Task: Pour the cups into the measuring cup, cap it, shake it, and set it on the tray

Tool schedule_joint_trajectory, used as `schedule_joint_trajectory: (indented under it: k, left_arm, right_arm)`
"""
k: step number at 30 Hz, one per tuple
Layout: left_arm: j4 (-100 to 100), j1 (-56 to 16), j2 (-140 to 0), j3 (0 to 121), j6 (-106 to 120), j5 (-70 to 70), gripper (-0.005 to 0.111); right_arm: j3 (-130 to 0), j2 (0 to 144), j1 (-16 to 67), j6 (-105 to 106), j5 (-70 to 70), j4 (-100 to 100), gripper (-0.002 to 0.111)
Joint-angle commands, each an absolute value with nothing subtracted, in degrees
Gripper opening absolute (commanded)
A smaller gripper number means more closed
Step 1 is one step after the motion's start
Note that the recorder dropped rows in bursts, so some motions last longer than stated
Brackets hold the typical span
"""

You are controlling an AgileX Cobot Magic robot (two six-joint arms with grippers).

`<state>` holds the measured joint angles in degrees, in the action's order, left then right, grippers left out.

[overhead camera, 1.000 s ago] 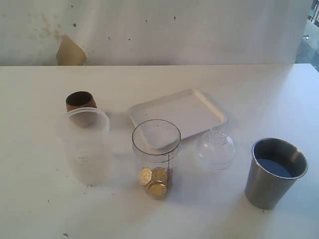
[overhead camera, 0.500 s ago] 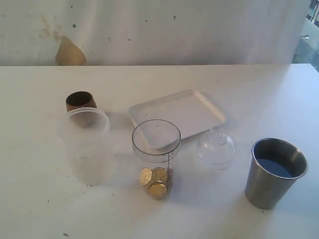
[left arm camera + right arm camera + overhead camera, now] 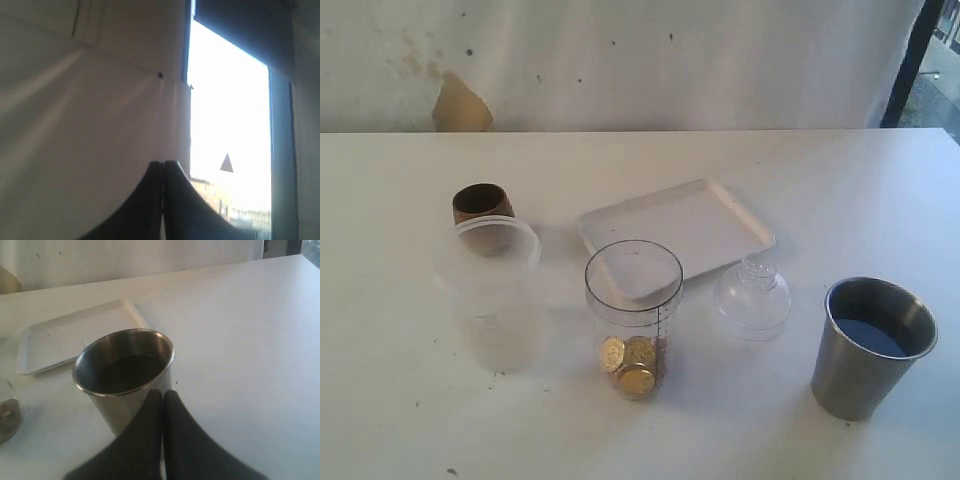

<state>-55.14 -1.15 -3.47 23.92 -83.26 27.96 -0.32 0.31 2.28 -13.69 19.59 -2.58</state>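
The clear measuring cup [image 3: 634, 315] with a black scale stands at the table's middle front, gold coins in its bottom. The brown wooden cup [image 3: 481, 204] sits at the back left. The steel tumbler [image 3: 869, 345] stands at the front right, also seen as the steel tumbler [image 3: 124, 376] in the right wrist view. The white tray [image 3: 676, 229] lies behind the measuring cup; a corner of the tray [image 3: 70, 337] shows in the right wrist view. My right gripper [image 3: 163, 394] is shut and empty, just in front of the tumbler. My left gripper [image 3: 163, 163] is shut, pointing at a wall and window. Neither gripper shows in the exterior view.
A frosted plastic cup [image 3: 492, 292] stands in front of the wooden cup. A clear dome lid [image 3: 752, 297] lies between the measuring cup and the tumbler. A dark post [image 3: 905, 62] stands at the far right behind the table.
A dark post has come into view at the far right edge of the exterior view. The objects on the table have not moved.
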Motion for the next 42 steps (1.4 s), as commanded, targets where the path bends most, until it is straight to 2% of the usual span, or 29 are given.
schedule_joint_trajectory:
  k: [1,5,10,16,24,34,42]
  left_arm:
    - [-19.76,-1.35,-1.79,18.93,-57.12,23.81,0.001]
    - [-1.09,-1.35,0.0,16.08,-32.67,11.11,0.001]
    - [0.85,-1.24,0.0,15.55,-12.62,-5.18,0.001]
    - [0.85,-1.24,0.0,8.95,0.97,-3.32,0.001]
    - [-0.51,-1.24,0.0,0.0,3.55,0.77,0.001]
    - [-0.7,2.87,0.0,0.0,0.0,-12.19,0.001]
    - [-0.44,2.76,0.0,0.0,0.0,-12.17,0.001]
  right_arm:
    - [0.0,0.0,2.29,-13.7,19.56,-2.78,0.0]
    - [0.0,0.0,2.29,-13.7,19.56,-2.78,0.0]
    - [0.0,0.0,2.29,-13.7,19.56,-2.78,0.0]
    - [0.0,0.0,2.29,-13.7,19.56,-2.78,0.0]
    - [0.0,0.0,2.29,-13.7,19.56,-2.78,0.0]
    - [0.0,0.0,2.29,-13.7,19.56,-2.78,0.0]
    - [0.0,0.0,2.29,-13.7,19.56,-2.78,0.0]
